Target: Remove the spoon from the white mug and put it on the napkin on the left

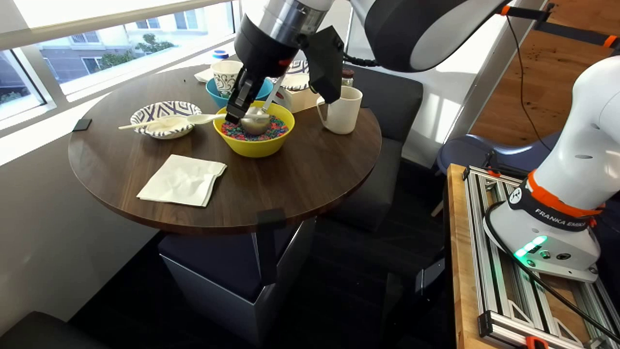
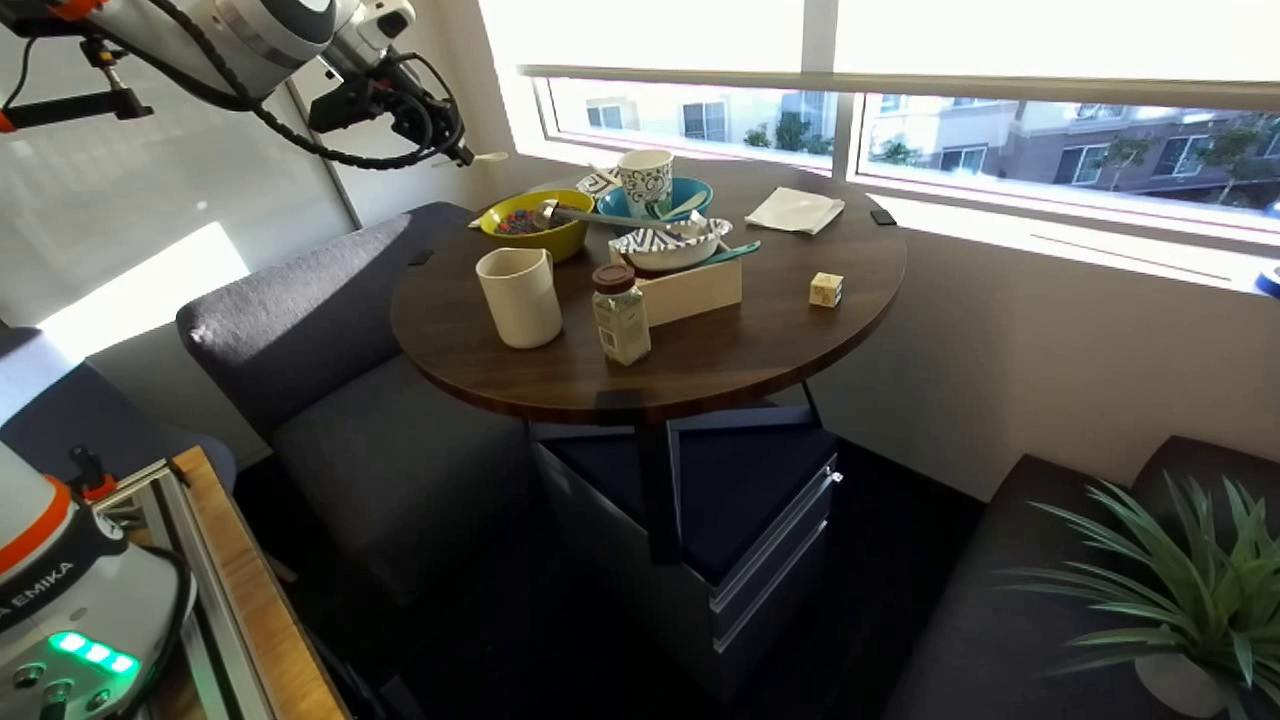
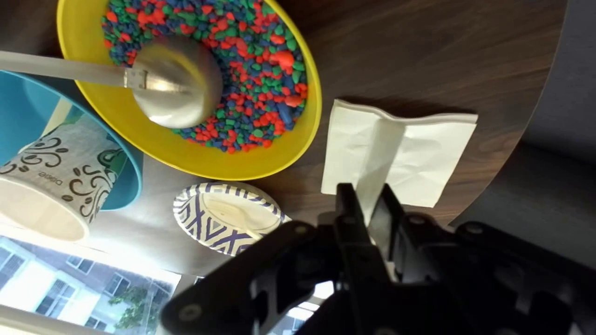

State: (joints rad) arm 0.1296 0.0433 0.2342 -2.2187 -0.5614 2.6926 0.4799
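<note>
The spoon shows in an exterior view (image 1: 201, 118), in an exterior view (image 2: 490, 157) and, blurred, in the wrist view (image 3: 382, 139). My gripper (image 1: 235, 115) is shut on its handle and holds it roughly level above the table, beside the yellow bowl; the gripper also shows high up (image 2: 462, 157) and in the wrist view (image 3: 366, 187). The fingers hide part of the spoon. The white mug (image 1: 343, 111) stands upright apart from the gripper, also seen in an exterior view (image 2: 520, 300). The napkin (image 1: 181, 179) lies flat and shows beyond the fingertips (image 3: 423, 153).
The yellow bowl (image 1: 256, 145) holds coloured pebbles and a metal ladle (image 3: 174, 83). A striped bowl (image 1: 167, 109) with a utensil is near the gripper. A blue bowl (image 3: 135, 172) holds a patterned cup (image 3: 65, 167). A jar (image 2: 622, 325) stands beside a box (image 2: 695, 292).
</note>
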